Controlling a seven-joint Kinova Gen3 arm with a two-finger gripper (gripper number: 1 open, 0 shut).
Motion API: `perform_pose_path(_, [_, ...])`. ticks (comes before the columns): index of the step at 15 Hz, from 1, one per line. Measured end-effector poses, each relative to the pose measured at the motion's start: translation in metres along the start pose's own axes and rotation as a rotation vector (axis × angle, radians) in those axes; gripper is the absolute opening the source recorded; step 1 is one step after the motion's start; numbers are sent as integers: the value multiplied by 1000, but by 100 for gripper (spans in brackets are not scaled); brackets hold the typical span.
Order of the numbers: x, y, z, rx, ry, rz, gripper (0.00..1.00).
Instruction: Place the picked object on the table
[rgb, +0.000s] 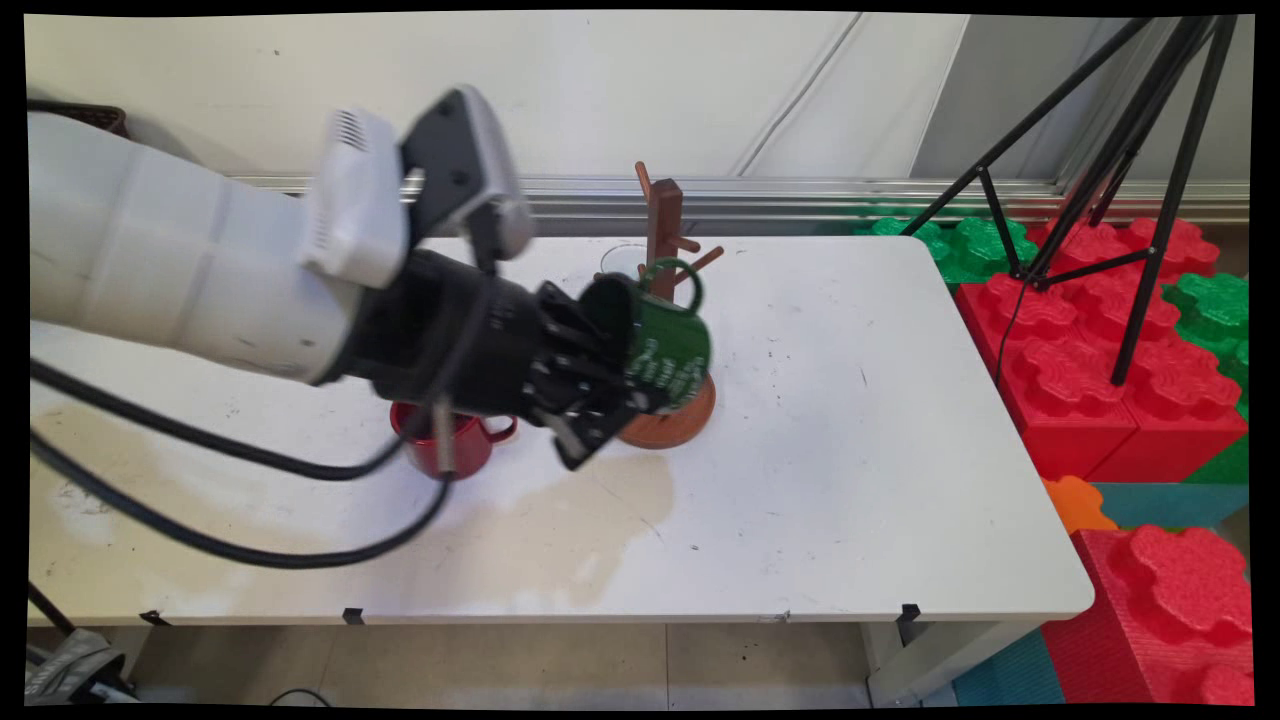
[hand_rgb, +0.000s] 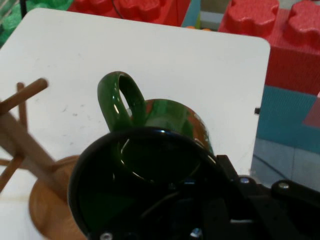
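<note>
Where the arm reaches in from the left, the gripper (rgb: 600, 385) is clamped on the rim of a green mug (rgb: 665, 345), 1 finger inside the black interior and 1 outside; the inside fingertip is hidden by the mug wall in the main view; the mug is held off the white table (rgb: 850, 450), tipped on its side with its mouth toward the hand and its handle (rgb: 685, 275) uppermost, close against the pegs of a wooden mug tree (rgb: 662, 225); whether the handle touches a peg cannot be told; the tree's round base (rgb: 670, 425) is partly covered by the mug and gripper; white lettering on the mug is too blurred to read; a red mug (rgb: 455, 445) stands on the table beneath the wrist, its upper part hidden by the arm; 2 black cables (rgb: 250, 545) hang across the table's left side; red and green foam blocks (rgb: 1100, 340) and a black tripod (rgb: 1150, 200) stand beyond the right edge, cut off by the frame.
</note>
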Motion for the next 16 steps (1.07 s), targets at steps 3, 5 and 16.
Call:
perform_pose_path(3, [-8, -9, -17, 15, -23, 26, 0])
perform_pose_path(5, [-13, -17, -27, 28, -40, 43, 0])
perform_pose_path(16, [-39, -94, -63, 147, -134, 132, 0])
